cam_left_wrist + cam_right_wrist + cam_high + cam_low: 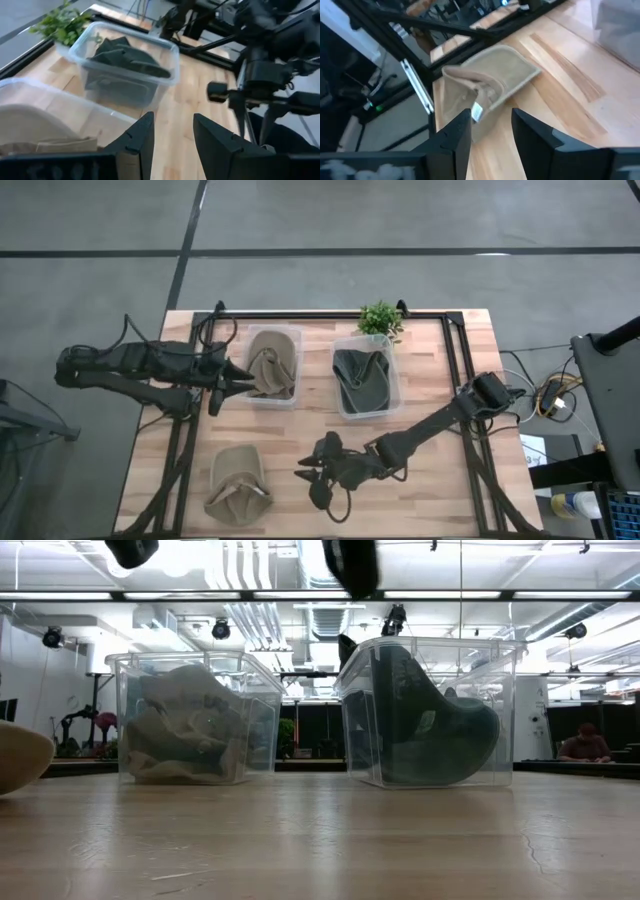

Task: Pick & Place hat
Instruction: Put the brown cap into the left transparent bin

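A tan hat [237,480] lies flat on the wooden table near its front left corner; the right wrist view shows it [492,75] just beyond my fingers. My right gripper [303,472] stands open to the hat's right, pointing at it, with nothing between its fingers [490,117]. My left gripper [244,380] is open and holds nothing, beside the left wall of a clear bin [272,366] that holds another tan hat. A second clear bin [362,382] holds a dark green hat [125,65].
A small green plant [380,318] stands at the table's far edge behind the right bin. A black frame [330,314] runs along the table's far and side edges. The loose tan hat lies between the bins and the front edge. Cables and equipment [555,395] sit past the right edge.
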Tool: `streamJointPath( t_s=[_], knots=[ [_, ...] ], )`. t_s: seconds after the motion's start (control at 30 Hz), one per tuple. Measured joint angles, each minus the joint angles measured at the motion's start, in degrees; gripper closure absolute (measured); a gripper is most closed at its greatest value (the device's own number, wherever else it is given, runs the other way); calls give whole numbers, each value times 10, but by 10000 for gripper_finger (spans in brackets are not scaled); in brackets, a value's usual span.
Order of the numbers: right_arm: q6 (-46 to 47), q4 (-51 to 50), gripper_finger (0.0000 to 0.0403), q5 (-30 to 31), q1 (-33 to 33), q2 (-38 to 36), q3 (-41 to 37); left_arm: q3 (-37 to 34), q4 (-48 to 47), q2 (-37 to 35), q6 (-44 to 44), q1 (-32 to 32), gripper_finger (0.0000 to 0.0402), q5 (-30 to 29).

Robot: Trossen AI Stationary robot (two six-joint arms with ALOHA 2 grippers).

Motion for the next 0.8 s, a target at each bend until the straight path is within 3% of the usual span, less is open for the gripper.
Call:
streamJointPath(
  t_s=[0.17, 0.37, 0.6, 0.8],
  knots=[
    [-9, 73, 270, -10, -17, 37, 0, 1, 4, -7, 11, -19, 273, 0],
    [3, 92, 271, -28, -48, 87, 14, 1, 6, -8, 12, -25, 273, -1],
    [-9, 99, 272, -88, -64, 169, 102, 1, 6, -8, 13, -25, 273, -1],
    [-11, 26, 225, -126, -72, 236, 205, 1, 6, -7, 13, -25, 273, -1]
  ],
)
